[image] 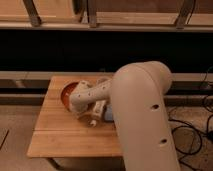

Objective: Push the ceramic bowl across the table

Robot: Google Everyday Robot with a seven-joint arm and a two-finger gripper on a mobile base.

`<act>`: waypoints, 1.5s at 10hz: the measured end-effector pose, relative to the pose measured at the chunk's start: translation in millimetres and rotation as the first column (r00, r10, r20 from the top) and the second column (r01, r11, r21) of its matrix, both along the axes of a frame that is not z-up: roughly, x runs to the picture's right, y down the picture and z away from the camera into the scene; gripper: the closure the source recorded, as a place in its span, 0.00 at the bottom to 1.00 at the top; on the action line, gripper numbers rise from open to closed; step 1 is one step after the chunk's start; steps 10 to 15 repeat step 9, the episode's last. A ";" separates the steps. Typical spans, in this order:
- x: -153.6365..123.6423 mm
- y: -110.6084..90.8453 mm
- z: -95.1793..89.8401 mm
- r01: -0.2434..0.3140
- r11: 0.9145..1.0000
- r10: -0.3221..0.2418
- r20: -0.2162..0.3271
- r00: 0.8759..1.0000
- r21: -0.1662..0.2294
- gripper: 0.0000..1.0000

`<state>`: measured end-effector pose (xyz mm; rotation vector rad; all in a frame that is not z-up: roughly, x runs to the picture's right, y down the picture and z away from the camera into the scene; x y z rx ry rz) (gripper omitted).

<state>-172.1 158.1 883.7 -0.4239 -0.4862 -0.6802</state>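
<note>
My robot's hand point(80, 107) sits against the ceramic bowl point(68, 93) on the wooden bench point(55, 132). I cannot tell its grip.

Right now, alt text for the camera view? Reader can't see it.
A large cream robot arm reaches left across a light-brown wooden table, its gripper down against the near side of an orange-red ceramic bowl near the table's far edge. A small blue item peeks out beside the arm.

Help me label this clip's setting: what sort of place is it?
Probably a lab or workshop: a plank table holding a ceramic bowl, cables on the speckled floor, railings behind. The tool sits beside the bowl.
</note>
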 end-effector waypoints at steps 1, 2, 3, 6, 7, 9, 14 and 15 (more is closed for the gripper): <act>9.5 -4.9 12.7 -0.011 1.000 0.011 -0.008 1.000 0.008 1.00; 15.8 -15.9 18.2 -0.016 0.999 0.016 -0.013 1.000 0.031 1.00; 28.0 -35.2 21.5 -0.007 0.997 0.009 -0.026 1.000 0.078 1.00; 41.3 -94.6 10.1 0.005 0.974 0.000 -0.021 1.000 0.228 1.00; 40.5 -114.6 2.3 0.008 0.959 -0.007 -0.004 1.000 0.284 1.00; 42.6 -130.3 -9.8 -0.014 0.948 0.010 0.012 1.000 0.317 1.00; 42.6 -130.3 -9.8 -0.014 0.948 0.010 0.012 1.000 0.317 1.00; 42.6 -130.3 -9.8 -0.014 0.948 0.010 0.012 1.000 0.317 1.00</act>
